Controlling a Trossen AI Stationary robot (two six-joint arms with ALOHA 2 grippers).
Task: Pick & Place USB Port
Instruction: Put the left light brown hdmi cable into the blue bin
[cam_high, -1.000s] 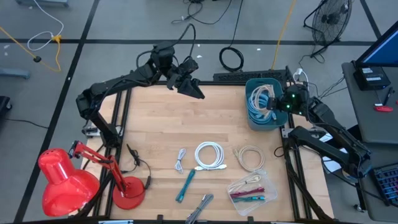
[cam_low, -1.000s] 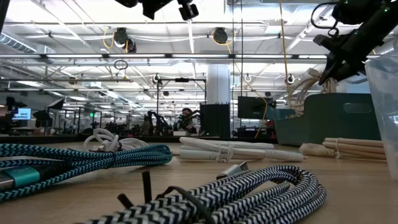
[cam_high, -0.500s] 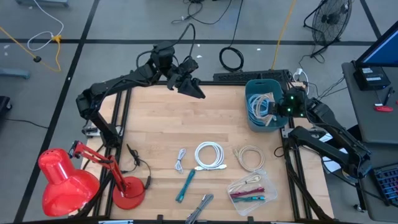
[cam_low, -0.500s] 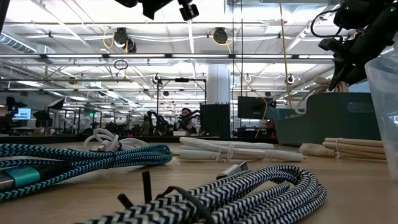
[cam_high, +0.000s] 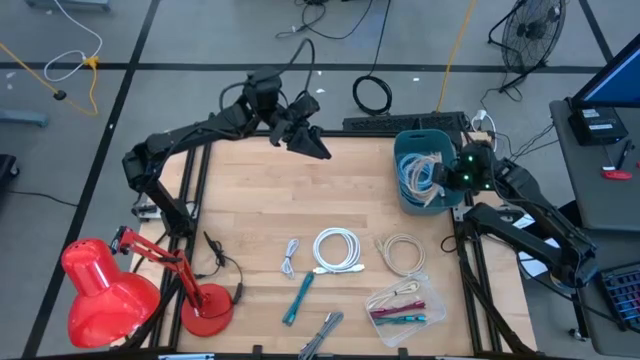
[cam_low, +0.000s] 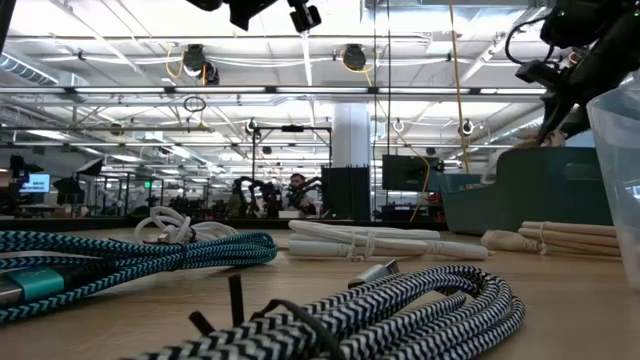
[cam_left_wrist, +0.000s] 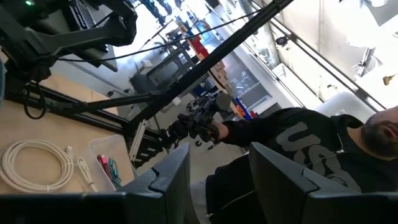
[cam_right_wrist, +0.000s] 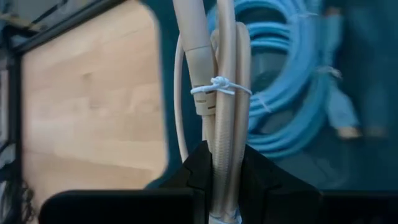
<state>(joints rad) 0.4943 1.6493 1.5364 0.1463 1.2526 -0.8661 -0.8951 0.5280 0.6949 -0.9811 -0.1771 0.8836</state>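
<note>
Right end effector (cam_right_wrist: 225, 163) clamps beige cable (cam_right_wrist: 225, 93) over teal bin (cam_high: 404, 192).

Bright, even overhead light; ceiling glare, blurred foreground cables (cam_low: 380, 310) low.

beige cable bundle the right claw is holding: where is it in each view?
High view: beige cable bundle inside the teal bin, at the right claw.
Low view: a pale loop shows at the bin's top edge, probably this bundle.
Left wrist view: not in it.
Right wrist view: centre, tied with a white twist tie, pinched in the claw.
Shared landmark: the teal bin.
</note>
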